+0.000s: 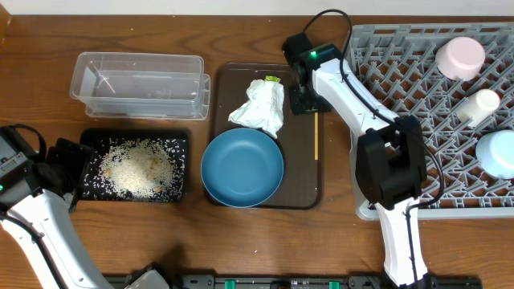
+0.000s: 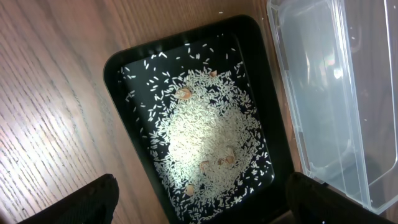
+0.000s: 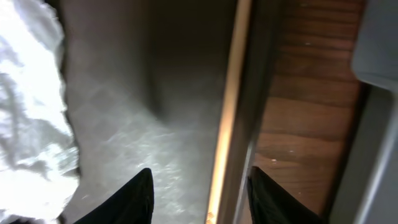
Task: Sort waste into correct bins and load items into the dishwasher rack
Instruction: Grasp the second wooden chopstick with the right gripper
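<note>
Brown tray (image 1: 303, 181) is the landmark. On it lie the blue bowl (image 1: 242, 167) at the near end and the napkin (image 1: 259, 108) at the far end, the napkin's near edge reaching the bowl's rim. The wrapper (image 1: 272, 79) peeks out at the napkin's far side. Chopsticks (image 1: 316, 136) lie along the inside of the tray's right rim.

The right gripper (image 3: 200, 177) is low over that rim. Its jaws stand apart on either side of the chopsticks, with a gap showing on each side, so nothing is gripped.

Right of the brown tray stands the rack (image 1: 401, 48). It holds the cup (image 1: 460, 58) at the far side, the white piece (image 1: 479, 104) nearer, and the small bowl (image 1: 498, 152) nearest.

Left of the brown tray, the clear bin (image 1: 140, 84) is at the far side and the black tray (image 1: 90, 138) at the near side. The two sit just beside each other. Rice (image 2: 205, 134) is heaped and scattered in the black tray, with a few brownish bits (image 2: 183, 93) mixed in.

The left gripper (image 2: 203, 186) hangs above the black tray's left end, jaws wide apart and holding nothing.
</note>
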Robot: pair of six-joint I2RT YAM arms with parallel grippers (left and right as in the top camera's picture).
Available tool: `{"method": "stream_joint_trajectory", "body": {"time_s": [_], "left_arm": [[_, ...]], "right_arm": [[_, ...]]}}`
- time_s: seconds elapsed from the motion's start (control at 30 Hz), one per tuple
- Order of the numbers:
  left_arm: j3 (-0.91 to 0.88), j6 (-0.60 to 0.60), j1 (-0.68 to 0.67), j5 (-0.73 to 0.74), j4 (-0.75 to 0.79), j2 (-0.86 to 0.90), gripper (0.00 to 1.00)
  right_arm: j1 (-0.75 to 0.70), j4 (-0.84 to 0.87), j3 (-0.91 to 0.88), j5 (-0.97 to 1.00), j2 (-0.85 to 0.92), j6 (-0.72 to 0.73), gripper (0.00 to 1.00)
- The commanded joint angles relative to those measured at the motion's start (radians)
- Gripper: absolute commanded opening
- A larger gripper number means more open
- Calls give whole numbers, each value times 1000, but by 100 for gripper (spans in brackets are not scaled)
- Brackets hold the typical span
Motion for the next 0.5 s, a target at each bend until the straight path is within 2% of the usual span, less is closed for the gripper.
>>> {"method": "stream_joint_trajectory", "body": {"time_s": [0.0, 0.23, 0.47], "left_arm": [[16, -9, 4, 1, -4, 0, 89], [16, -9, 4, 1, -4, 0, 89], [16, -9, 4, 1, -4, 0, 89]], "right_arm": [[0, 0, -9, 50, 4, 31, 49], [5, 8, -10, 14, 47, 31, 44], [9, 11, -10, 11, 52, 31, 46]]}}
